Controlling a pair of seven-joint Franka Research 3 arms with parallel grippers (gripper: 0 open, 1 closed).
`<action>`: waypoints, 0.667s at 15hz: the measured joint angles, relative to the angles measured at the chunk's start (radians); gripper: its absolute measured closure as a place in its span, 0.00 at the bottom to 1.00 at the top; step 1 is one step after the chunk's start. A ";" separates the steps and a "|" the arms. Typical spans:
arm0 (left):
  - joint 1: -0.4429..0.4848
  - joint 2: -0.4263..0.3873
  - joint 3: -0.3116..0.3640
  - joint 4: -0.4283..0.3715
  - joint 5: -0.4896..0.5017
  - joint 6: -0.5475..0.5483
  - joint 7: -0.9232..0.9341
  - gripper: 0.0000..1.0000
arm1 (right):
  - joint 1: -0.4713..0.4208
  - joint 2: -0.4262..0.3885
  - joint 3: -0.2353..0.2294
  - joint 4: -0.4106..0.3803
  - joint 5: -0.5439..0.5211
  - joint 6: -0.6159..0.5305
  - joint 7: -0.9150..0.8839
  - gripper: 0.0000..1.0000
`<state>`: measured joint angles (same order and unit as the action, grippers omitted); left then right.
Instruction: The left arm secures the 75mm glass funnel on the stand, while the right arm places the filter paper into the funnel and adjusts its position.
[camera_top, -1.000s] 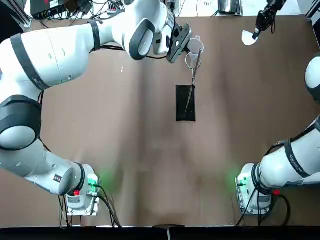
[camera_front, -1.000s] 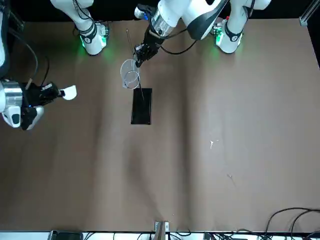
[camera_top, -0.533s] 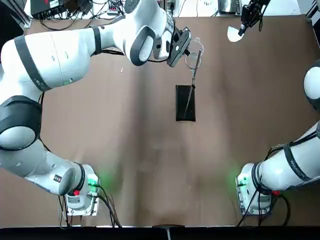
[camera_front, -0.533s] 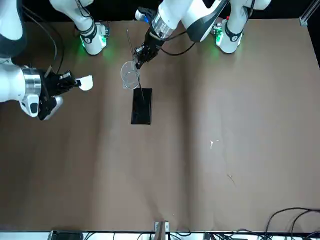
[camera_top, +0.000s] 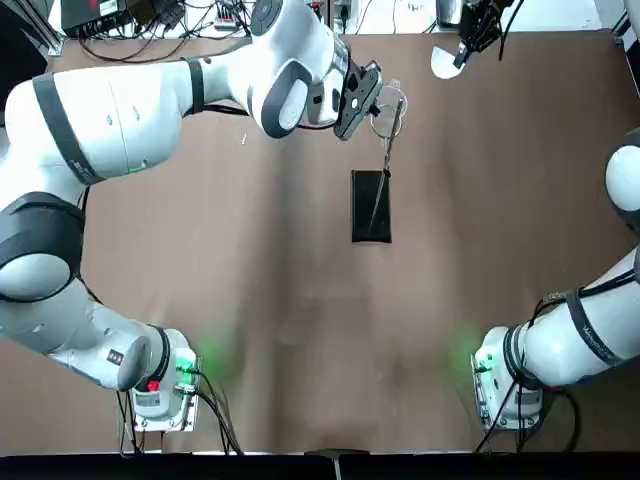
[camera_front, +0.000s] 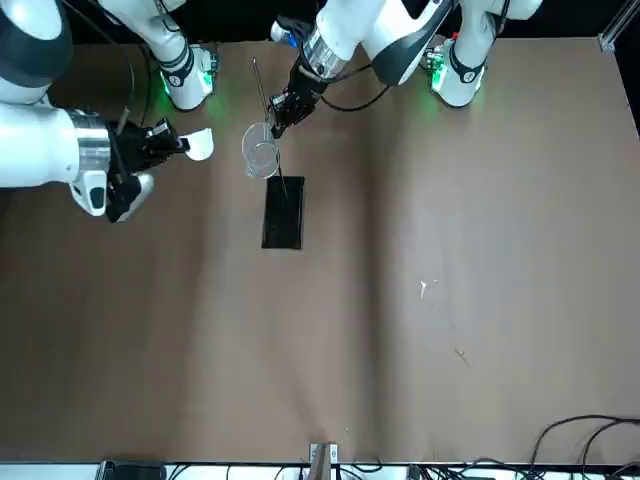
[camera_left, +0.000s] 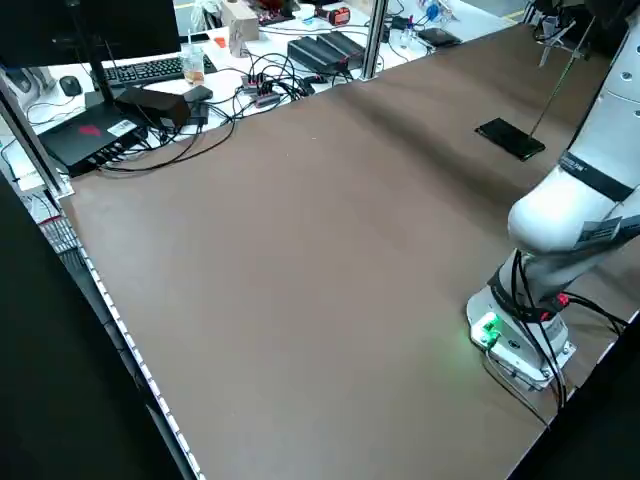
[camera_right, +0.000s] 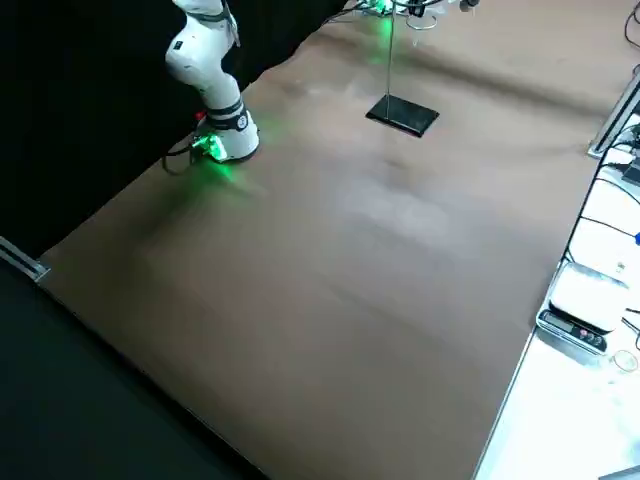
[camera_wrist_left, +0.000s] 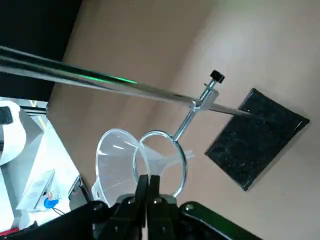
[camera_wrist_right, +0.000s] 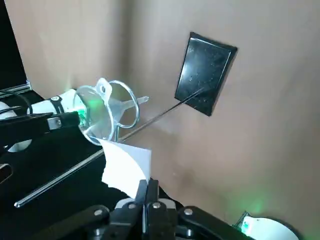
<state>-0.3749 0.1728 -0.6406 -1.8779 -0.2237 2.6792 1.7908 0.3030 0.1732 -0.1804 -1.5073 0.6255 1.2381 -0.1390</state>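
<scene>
Over the brown table (camera_top: 300, 320), left fingers (camera_wrist_left: 148, 186) pinch the glass funnel (camera_wrist_left: 120, 160); right fingers (camera_wrist_right: 148, 192) pinch the filter paper (camera_wrist_right: 127, 165).

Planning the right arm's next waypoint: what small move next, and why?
Probably carry the filter paper further toward the glass funnel and stop above its mouth. The right gripper pinches the paper well to the side of the stand, while the left gripper holds the funnel seated in the ring.

The clear glass funnel (camera_wrist_left: 120, 162) sits tilted in the stand's (camera_top: 371, 205) wire ring, top centre of the overhead view; the white folded filter paper (camera_top: 444, 63) hangs upper right.
</scene>
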 joint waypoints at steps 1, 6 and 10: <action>-0.001 0.000 0.000 -0.009 0.000 0.013 0.000 0.98 | 0.008 0.000 0.000 0.000 0.000 0.000 0.002 0.99; -0.002 0.000 -0.001 -0.030 0.000 0.037 0.000 0.98 | 0.030 0.000 0.000 0.000 0.000 0.009 0.011 0.99; -0.004 0.000 -0.001 -0.036 0.000 0.045 0.000 0.96 | 0.031 0.000 -0.001 0.000 0.000 0.013 0.012 0.99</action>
<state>-0.3788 0.1731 -0.6419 -1.9138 -0.2237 2.7241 1.7909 0.3337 0.1733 -0.1814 -1.5074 0.6256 1.2516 -0.1269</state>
